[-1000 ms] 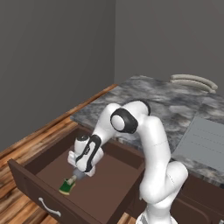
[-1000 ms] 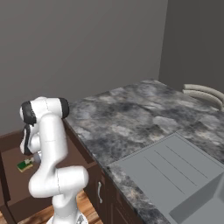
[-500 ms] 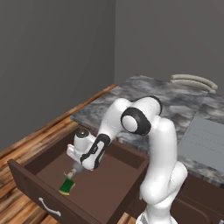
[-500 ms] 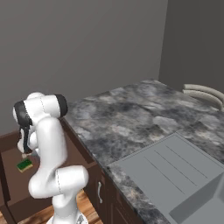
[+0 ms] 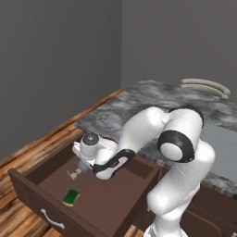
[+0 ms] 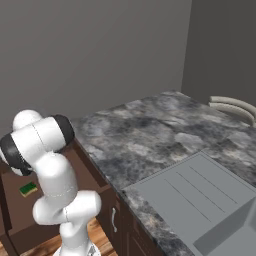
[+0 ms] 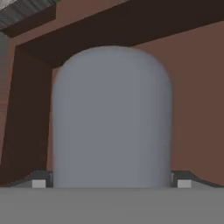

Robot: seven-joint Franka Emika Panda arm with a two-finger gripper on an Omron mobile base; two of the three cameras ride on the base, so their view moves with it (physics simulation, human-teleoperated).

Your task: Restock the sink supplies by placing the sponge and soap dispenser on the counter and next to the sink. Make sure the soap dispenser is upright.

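The soap dispenser [image 7: 111, 118], a grey rounded bottle, sits between my gripper [image 7: 111, 181] fingertips, which press both its sides. In the left base view my gripper [image 5: 77, 169] hangs inside the open brown drawer [image 5: 111, 203], with the dispenser's tan nozzle [image 5: 73, 174] sticking out below the hand. The green and yellow sponge [image 5: 71, 197] lies flat on the drawer floor just in front of the gripper, apart from it; the same sponge [image 6: 28, 189] shows beside the arm. The dark marbled counter [image 6: 150, 130] and the light grey sink [image 6: 195, 195] lie to the right.
The drawer's front wall with its handle [image 5: 51, 218] stands below the sponge. A pale curved object [image 6: 232, 107] rests at the counter's far right. Dark cabinet doors [image 6: 117, 220] sit under the counter edge. Wooden floor [image 5: 28, 148] runs left of the drawer.
The hand has risen slightly and drawn back from the sponge, carrying the dispenser with it. The arm's elbow has swung forward. The sponge has stayed put.
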